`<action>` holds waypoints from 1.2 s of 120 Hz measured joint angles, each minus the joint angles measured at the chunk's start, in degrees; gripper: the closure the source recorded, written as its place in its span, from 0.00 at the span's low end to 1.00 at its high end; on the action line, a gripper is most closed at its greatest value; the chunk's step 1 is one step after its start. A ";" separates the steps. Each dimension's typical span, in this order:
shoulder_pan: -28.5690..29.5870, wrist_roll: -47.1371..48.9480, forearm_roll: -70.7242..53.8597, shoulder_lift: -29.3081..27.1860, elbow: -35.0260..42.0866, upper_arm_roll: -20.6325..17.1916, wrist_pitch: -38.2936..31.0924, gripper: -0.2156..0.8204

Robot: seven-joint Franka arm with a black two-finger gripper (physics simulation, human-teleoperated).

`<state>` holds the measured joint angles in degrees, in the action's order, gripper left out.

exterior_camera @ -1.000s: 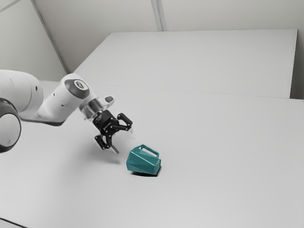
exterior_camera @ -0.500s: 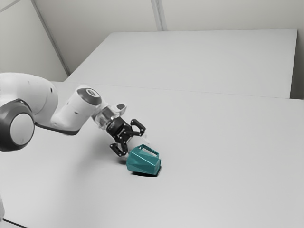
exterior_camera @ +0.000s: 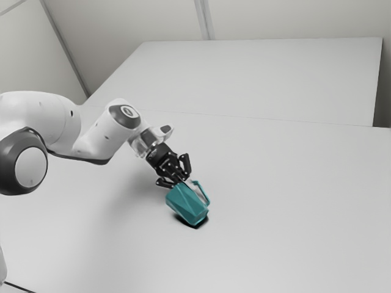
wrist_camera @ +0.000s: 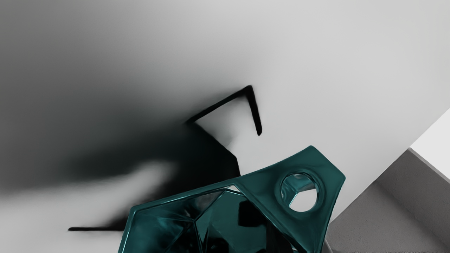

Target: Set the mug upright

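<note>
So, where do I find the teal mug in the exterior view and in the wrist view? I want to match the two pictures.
Exterior view: the mug is just below the picture's centre, tilted, at the end of the gripper.
Wrist view: it is close in front of the camera, partly cut off by the picture's edge, overlapping its shadow.
Shared landmark: the dark shadow on the table, beside the mug.

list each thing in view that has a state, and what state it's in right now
teal faceted mug: tilted, not upright, its mouth toward the gripper and its handle on the side toward the exterior view's right
black two-finger gripper: closed on the mug at its mouth end
white robot arm: bent, reaching down to the mug
</note>
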<state>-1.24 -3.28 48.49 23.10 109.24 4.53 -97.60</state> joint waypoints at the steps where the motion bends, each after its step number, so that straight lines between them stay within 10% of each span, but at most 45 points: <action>1: -0.01 0.03 -0.03 0.00 -0.01 -0.02 -0.01 0.93; 144: -3.23 3.95 -51.60 -18.53 8.33 -2.15 -22.79 0.97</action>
<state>-4.47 0.67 -3.11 4.57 117.57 2.38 -120.39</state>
